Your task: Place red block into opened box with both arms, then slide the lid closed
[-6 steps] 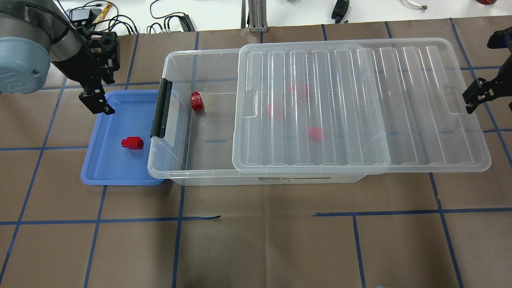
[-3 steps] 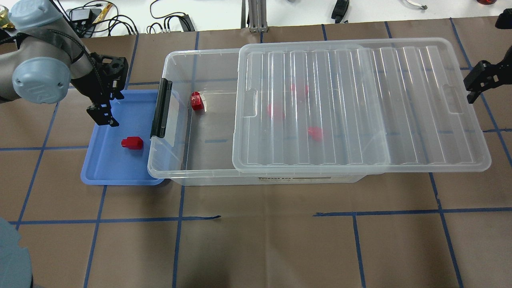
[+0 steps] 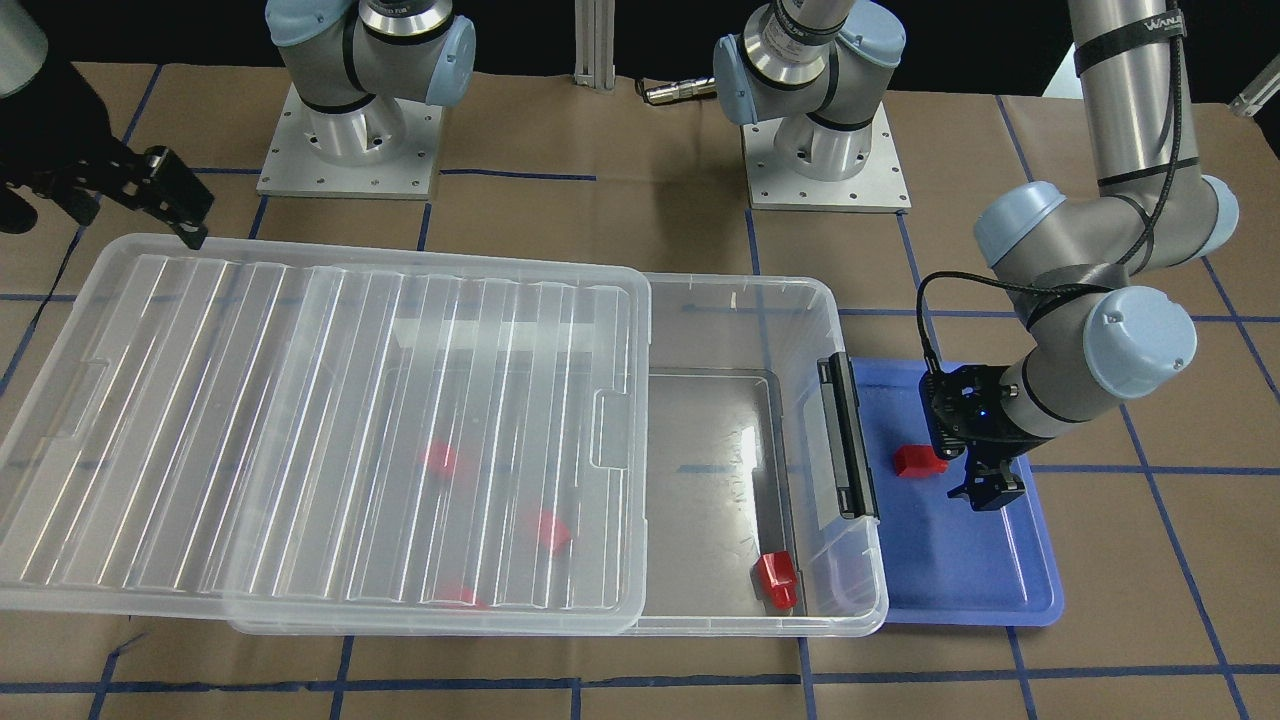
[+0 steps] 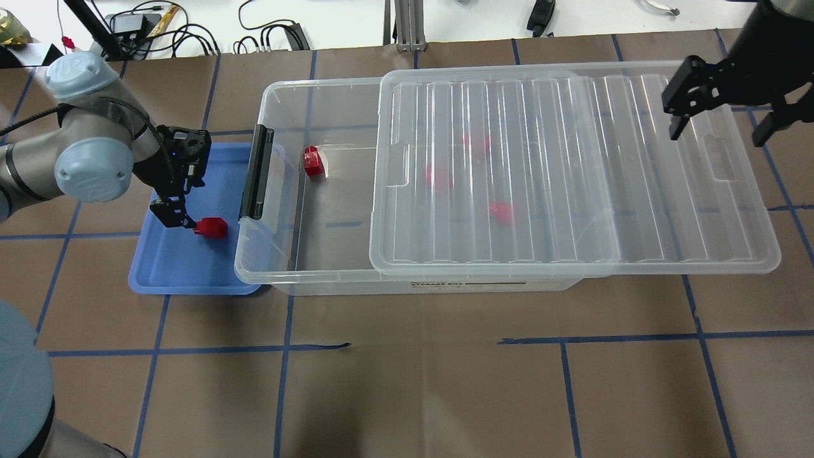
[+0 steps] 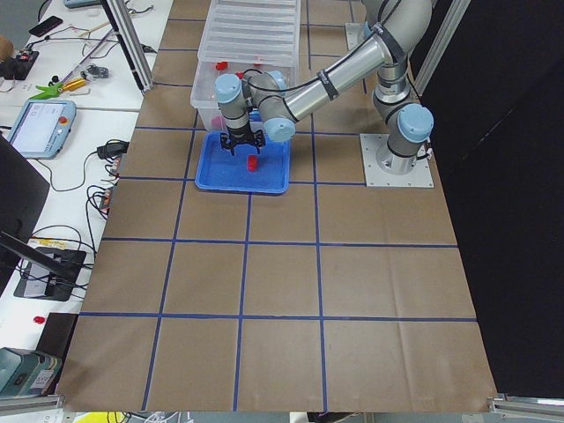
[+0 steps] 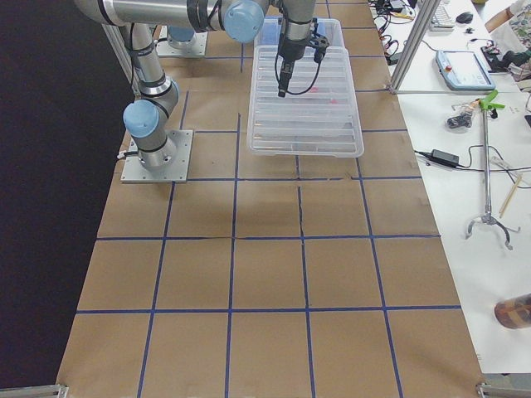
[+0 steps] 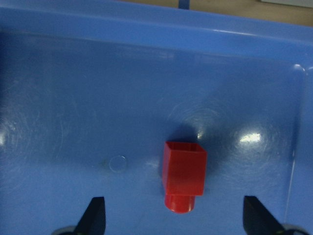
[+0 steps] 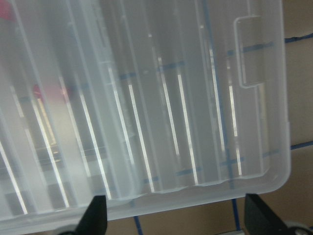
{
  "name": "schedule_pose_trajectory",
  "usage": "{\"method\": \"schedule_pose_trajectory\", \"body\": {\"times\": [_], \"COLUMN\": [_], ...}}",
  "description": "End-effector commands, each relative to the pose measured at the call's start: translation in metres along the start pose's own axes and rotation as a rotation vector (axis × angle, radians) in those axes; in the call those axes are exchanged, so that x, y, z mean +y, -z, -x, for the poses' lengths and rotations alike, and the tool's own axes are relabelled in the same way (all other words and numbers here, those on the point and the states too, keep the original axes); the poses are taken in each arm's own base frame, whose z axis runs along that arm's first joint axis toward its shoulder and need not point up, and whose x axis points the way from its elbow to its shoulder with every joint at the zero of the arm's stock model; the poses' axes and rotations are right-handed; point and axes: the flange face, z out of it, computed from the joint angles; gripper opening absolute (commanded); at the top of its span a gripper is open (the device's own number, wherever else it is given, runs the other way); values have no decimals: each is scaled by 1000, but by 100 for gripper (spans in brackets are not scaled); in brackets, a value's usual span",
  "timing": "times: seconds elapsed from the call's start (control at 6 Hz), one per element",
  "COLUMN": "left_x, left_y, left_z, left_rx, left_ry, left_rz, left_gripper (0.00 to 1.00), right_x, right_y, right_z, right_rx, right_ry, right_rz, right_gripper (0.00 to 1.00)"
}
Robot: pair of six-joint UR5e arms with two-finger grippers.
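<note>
A red block [image 4: 210,227] [image 7: 183,176] lies in the blue tray [image 4: 172,267]. My left gripper [image 4: 180,217] [image 7: 176,218] hangs open just over it; the wrist view shows the block's stub end between the two fingertips, untouched. The clear box [image 4: 280,273] stands right of the tray, its left third uncovered. One more red block [image 4: 312,160] lies in that uncovered part. Three others [image 4: 500,212] show blurred under the ridged lid [image 4: 572,172], which overhangs the box's right end. My right gripper [image 4: 717,124] [image 8: 176,220] is open above the lid's right end.
The box's black latch bar [image 4: 256,172] stands between tray and box interior. Cables and tools [image 4: 267,32] lie beyond the table's far edge. Brown paper with blue tape lines [image 4: 420,381] covers the table in front of the box.
My left gripper has come down and towards the front of the tray, ending at the red block. My right gripper has moved in from the right edge to above the lid's end.
</note>
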Motion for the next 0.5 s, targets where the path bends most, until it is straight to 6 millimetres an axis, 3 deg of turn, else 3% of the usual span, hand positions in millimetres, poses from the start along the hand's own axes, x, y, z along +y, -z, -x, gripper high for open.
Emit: {"method": "schedule_pose_trajectory", "body": {"times": [0.0, 0.17, 0.33], "left_x": [-2, -2, -3], "left_y": [-37, -48, -54], "left_z": [-8, -6, -9], "left_rx": [-22, -10, 7], "left_ry": [-1, -1, -7], "left_rz": [3, -2, -3], "left_gripper": [98, 89, 65], "right_x": [30, 37, 41], "right_y": [12, 10, 9], "right_z": [73, 89, 97], "right_rx": [-20, -17, -14], "right_ry": [4, 3, 21], "right_rz": [-8, -6, -9], "right_gripper": [100, 100, 100]}}
